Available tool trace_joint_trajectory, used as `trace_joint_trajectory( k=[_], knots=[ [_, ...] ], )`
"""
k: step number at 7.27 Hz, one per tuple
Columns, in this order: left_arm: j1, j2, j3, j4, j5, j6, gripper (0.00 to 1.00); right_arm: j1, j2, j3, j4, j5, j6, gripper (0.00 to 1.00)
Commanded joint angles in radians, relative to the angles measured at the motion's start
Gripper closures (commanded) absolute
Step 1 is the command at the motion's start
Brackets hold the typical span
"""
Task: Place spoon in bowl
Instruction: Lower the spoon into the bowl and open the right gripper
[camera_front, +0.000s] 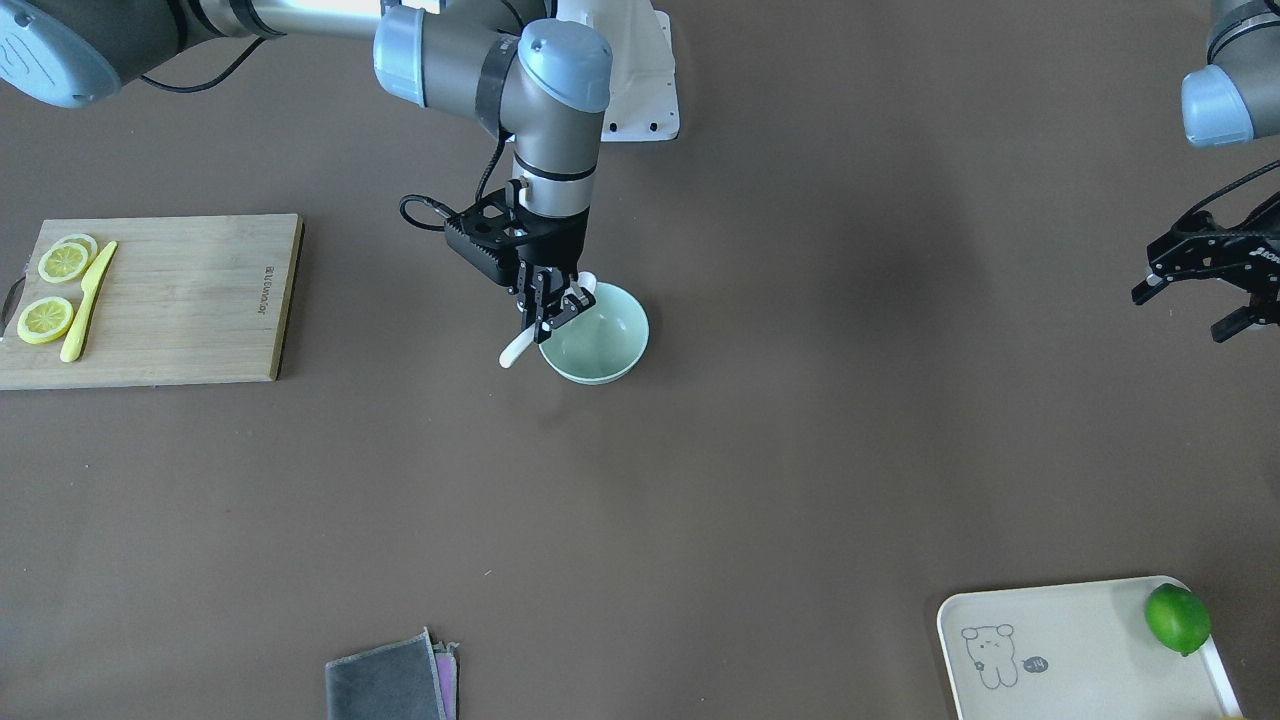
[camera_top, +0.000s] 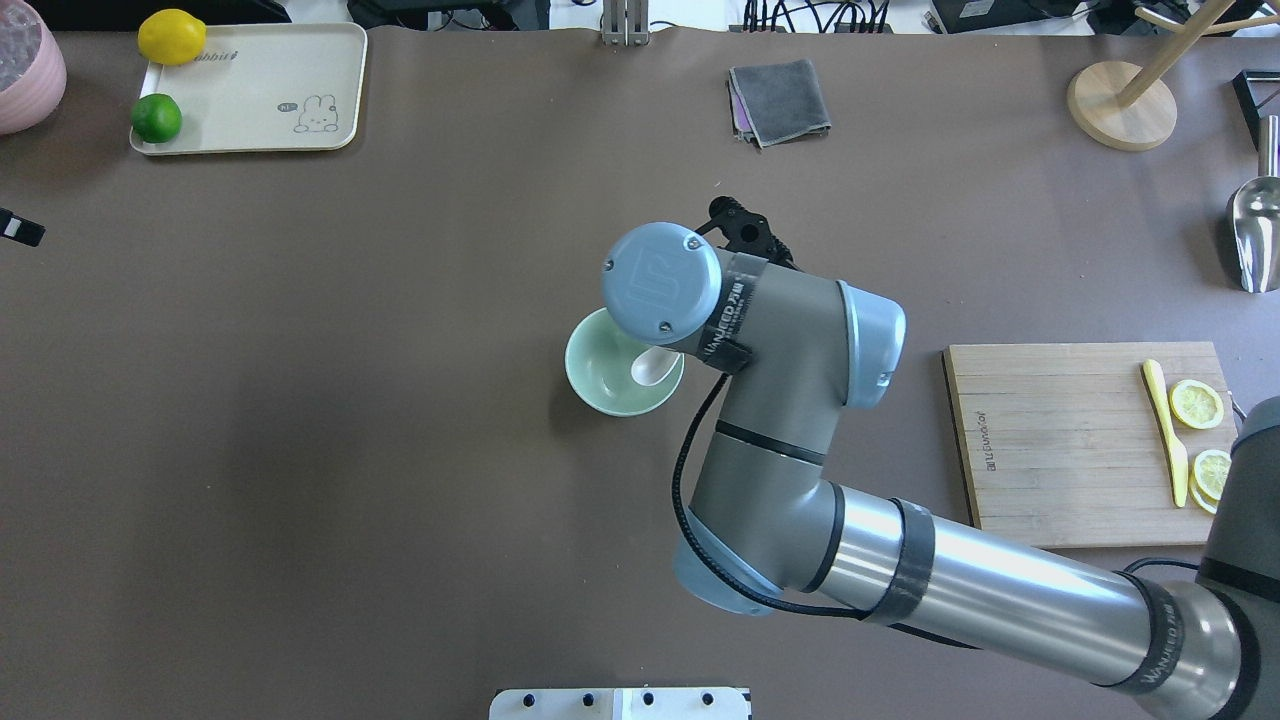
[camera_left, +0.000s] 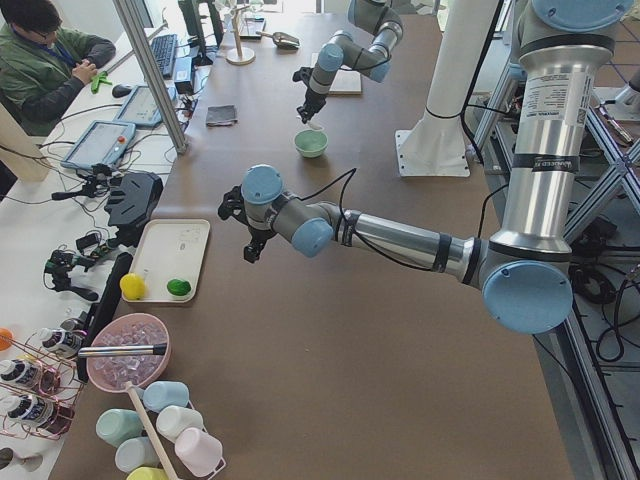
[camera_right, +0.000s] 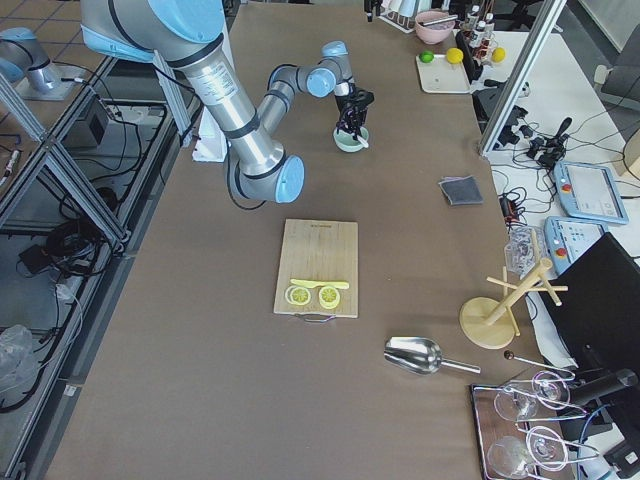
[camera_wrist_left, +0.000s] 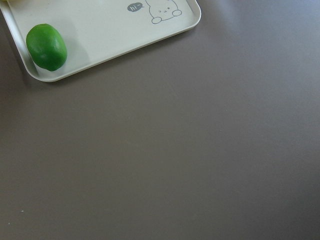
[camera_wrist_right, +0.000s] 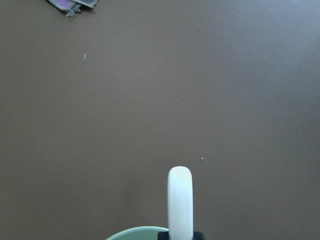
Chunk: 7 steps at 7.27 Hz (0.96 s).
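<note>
Spoon (camera_front: 514, 352) white and glossy, gripped at mid-handle by the right gripper (camera_front: 553, 318), its fingers clamped on it; scoop end hovers above the mint bowl (camera_front: 612, 350), handle tip sticks out past the rim toward the operators' side; bowl upright near mid-table on the plain brown table cover (camera_front: 800, 450). Left gripper (camera_front: 1186, 310) well apart at the table's end, jaws spread, holding nothing; cream tray (camera_front: 1090, 620) near it carries a lime (camera_front: 1178, 618). Bamboo cutting board (camera_front: 180, 300) at the opposite end with lemon slices (camera_front: 62, 262) and a yellow knife (camera_front: 88, 300); folded grey cloth (camera_front: 388, 685) at the operators' edge. Side view shows a bench alongside with a seated person (camera_left: 45, 55) and a tablet (camera_left: 97, 145). Overhead, the right arm's wrist covers its gripper and most of the spoon, only the scoop showing; front view cuts the left gripper at the frame edge; right wrist camera catches just the handle tip and a sliver of bowl rim.
</note>
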Motion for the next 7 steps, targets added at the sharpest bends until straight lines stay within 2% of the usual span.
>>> trace_joint_trajectory(
  k=[1, 2, 5, 7],
  knots=[
    [0.001, -0.001, 0.003, 0.000, -0.001, 0.000, 0.02, -0.007, 0.015, -0.008, -0.009, -0.007, -0.043, 0.00],
    [0.001, -0.001, 0.002, -0.001, -0.001, 0.000, 0.02, -0.007, 0.015, 0.006, -0.014, -0.007, -0.057, 0.00],
    [-0.002, 0.001, -0.001, 0.000, -0.001, 0.000, 0.02, 0.057, -0.023, 0.178, -0.124, 0.031, -0.252, 0.00],
    [-0.049, -0.003, -0.006, 0.050, 0.004, 0.017, 0.02, 0.201, -0.202, 0.305, -0.101, 0.200, -0.601, 0.00]
  ],
)
